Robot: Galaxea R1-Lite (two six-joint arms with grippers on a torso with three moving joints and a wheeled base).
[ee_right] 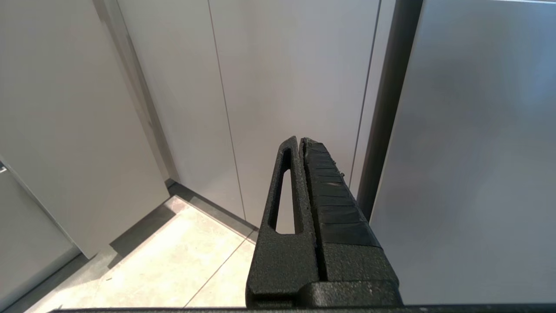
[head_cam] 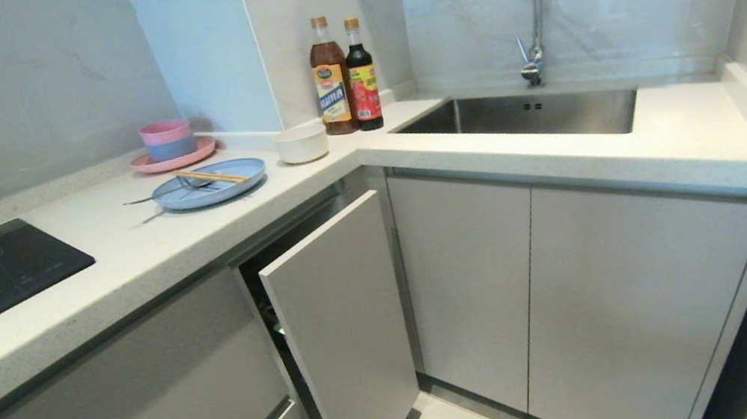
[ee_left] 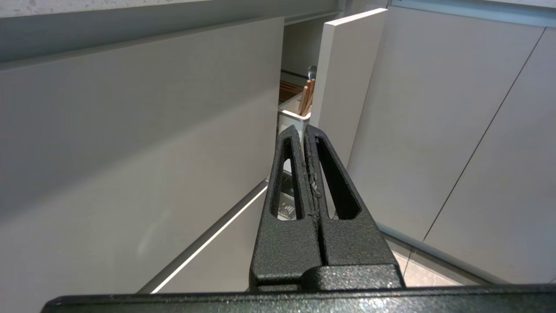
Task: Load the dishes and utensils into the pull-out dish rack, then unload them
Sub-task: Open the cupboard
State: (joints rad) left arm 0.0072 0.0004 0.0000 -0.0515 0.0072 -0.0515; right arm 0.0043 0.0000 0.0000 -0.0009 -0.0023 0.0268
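Left claw [ee_left: 302, 130] closed, chopsticks [head_cam: 211, 176] flat across plate [head_cam: 210, 185]

Plate [head_cam: 211, 184] on counter [head_cam: 146, 255], chopsticks [head_cam: 211, 176] and spoon [head_cam: 153, 198] lying across it; bowl [head_cam: 301, 144] just right. Dish rack [head_cam: 342, 336] below counter, part pulled out, left of sink [head_cam: 524, 114].

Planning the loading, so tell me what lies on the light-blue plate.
On the light-blue plate the wooden chopsticks lie across its top, with a slim metal utensil resting over its rim, handle out on the counter. Whatever sits beneath them is covered.
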